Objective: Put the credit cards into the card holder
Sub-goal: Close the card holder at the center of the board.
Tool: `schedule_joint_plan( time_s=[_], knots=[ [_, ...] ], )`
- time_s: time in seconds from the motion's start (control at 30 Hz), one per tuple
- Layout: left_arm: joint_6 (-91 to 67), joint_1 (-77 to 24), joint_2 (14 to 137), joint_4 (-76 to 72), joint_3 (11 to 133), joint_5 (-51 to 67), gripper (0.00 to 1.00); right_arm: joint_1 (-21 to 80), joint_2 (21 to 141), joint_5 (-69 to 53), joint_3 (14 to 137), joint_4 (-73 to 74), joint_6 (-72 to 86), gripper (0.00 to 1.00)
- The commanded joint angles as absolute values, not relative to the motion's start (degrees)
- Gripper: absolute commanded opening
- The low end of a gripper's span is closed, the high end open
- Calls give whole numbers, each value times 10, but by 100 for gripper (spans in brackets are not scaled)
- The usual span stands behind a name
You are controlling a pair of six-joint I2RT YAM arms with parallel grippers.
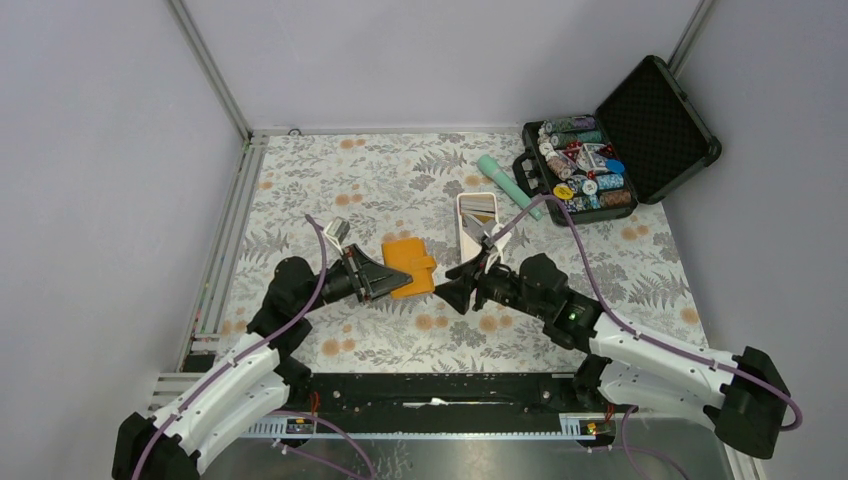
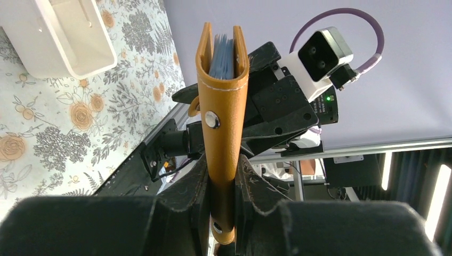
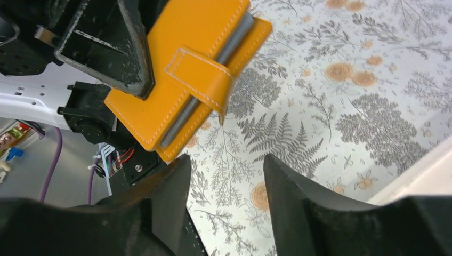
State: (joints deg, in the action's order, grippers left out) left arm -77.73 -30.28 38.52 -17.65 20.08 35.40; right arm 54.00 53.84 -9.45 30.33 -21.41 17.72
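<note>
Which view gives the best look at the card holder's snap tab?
Right wrist: the snap tab lies across the card holder edge, close and sharp. Left wrist shows the holder edge-on in the left claw, only the snap stud visible. The top view shows a small orange shape, tab indistinct.

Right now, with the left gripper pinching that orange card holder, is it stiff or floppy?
Probably fairly stiff: the card holder stands straight out of the left gripper without sagging. Its unsnapped tab hangs loose, so it likely flaps.
</note>
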Motion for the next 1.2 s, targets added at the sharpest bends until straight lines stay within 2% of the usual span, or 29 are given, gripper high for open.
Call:
schedule_joint_plan(
  time_s=[0.0,0.1,0.2,0.37,0.5,0.7,1.03,1.17],
  knots=[
    [-738,-295,372,-206,202,348,0,539,506,-38,318,-135,187,65],
    [-675,-296,370,-149,216,337,0,518,499,-44,325,-115,224,74],
    [-609,-296,365,-78,237,323,0,486,502,-86,337,-122,274,78],
    [-554,-297,360,-48,248,319,0,426,529,-186,348,-180,389,79],
    [-540,-298,361,-51,247,323,0,414,574,-255,347,-269,488,79],
    [-538,-306,368,-71,248,327,0,416,635,-300,362,-305,507,82],
    [-539,-329,390,-91,260,323,0,420,672,-315,376,-307,493,68],
    [-539,-336,392,-90,265,318,0,424,681,-326,380,-314,493,66]
  ],
)
